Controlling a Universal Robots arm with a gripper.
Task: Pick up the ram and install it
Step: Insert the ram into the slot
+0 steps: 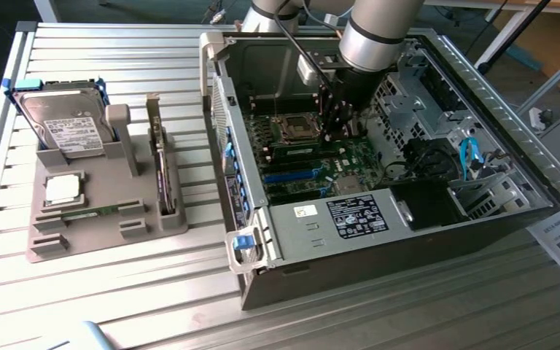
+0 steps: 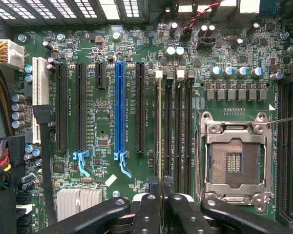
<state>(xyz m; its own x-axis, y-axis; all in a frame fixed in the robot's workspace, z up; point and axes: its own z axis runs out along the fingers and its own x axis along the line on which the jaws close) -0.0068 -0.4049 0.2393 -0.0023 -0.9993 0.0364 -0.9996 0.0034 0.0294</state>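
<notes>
Gripper (image 2: 160,199) narrowly pinching ram (image 2: 159,136) over motherboard (image 2: 107,117).
Ram held edge-down along a memory slot (image 2: 159,75) beside the socket (image 2: 233,163), apparently lined up for seating.

gripper (image 2: 162,200) clamps ram (image 2: 159,131) edge-on at memory slots (image 2: 178,131), between blue slot (image 2: 119,107) and open CPU socket (image 2: 233,163) on motherboard (image 2: 102,165).

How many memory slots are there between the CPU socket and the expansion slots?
4, side by side. The ram, gripped by the gripper, is at the one nearest the expansion slots; three bare memory slots follow toward the CPU socket. More beyond it run out of frame.
</notes>
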